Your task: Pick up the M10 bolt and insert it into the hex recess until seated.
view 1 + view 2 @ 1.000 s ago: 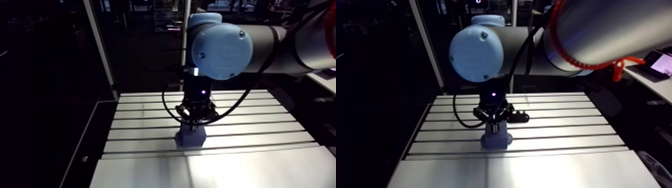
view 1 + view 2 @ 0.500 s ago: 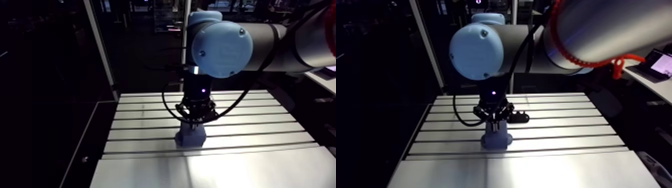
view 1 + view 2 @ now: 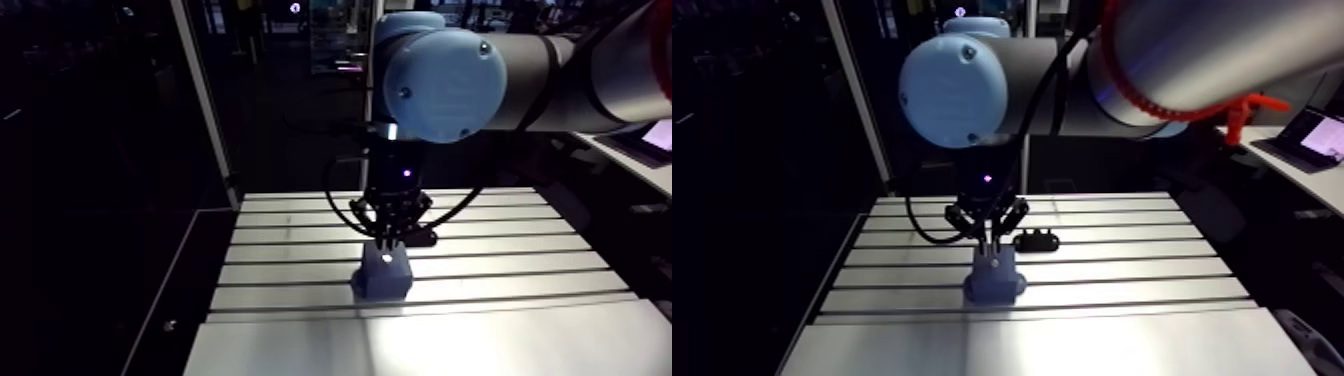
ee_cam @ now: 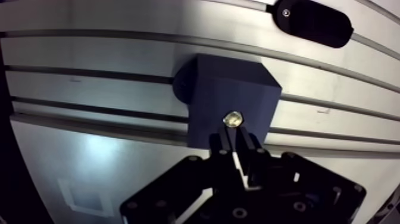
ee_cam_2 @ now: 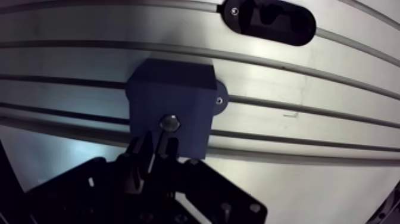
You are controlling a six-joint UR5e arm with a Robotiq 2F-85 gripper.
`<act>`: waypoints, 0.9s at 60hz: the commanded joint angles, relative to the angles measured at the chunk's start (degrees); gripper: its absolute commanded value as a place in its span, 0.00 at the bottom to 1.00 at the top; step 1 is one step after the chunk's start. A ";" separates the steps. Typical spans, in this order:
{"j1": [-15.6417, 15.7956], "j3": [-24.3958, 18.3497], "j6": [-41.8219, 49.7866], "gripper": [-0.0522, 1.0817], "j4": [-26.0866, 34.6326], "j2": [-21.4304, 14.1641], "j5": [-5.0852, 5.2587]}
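**Bolt**: We find it lodged in the top face of the dark blue block. Its bright end shows just ahead of the fingertips. The recess is hidden beneath it, so we cannot tell whether it sits fully down.

**Gripper**: It hangs directly over the block. The fingers stand a narrow gap apart with nothing pinched between them, so we log it as empty.

**Block:** It rests on the slotted table, in line beneath the gripper in the arm view.

**Black holder**: It lies on the table beyond the block and does not touch it.

**Step in hand:** We judge the insertion made or all but made, which leaves the letting-go and seating check.

**Next move:** We think it calls for a straight lift clear of the block, without brushing the bolt sideways. If the bolt then shows proud of the face, a gentle press from directly above should seat it.
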 commanded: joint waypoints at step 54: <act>0.89 -21.80 3.47 0.05 25.48 -6.34 0.60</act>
